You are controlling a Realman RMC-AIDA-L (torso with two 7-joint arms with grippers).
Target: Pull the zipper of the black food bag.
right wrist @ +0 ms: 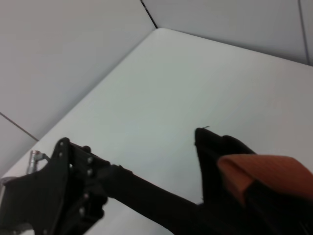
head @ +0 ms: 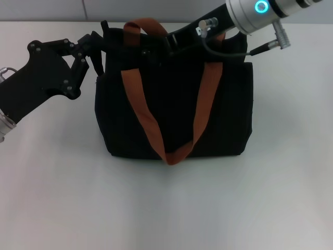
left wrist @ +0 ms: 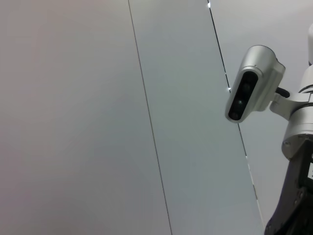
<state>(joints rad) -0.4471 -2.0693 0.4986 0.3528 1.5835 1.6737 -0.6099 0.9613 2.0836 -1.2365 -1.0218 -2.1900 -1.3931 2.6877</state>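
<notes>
The black food bag (head: 177, 112) stands upright in the middle of the white table in the head view, with one orange-brown strap hanging in a loop over its front and another at the back of its top. My left gripper (head: 104, 41) is at the bag's top left corner and looks shut on the fabric there. My right gripper (head: 148, 50) reaches in from the upper right and lies over the bag's top edge, black against black. The zipper pull is hidden. The right wrist view shows the bag's corner (right wrist: 212, 149), a strap (right wrist: 266, 171) and the left gripper's fingers (right wrist: 146, 191) reaching to the bag.
The white table (head: 166, 208) runs wide in front of and beside the bag. A grey panelled wall (head: 52, 10) stands behind it. The left wrist view shows only the wall and the right arm's wrist camera (left wrist: 252, 81).
</notes>
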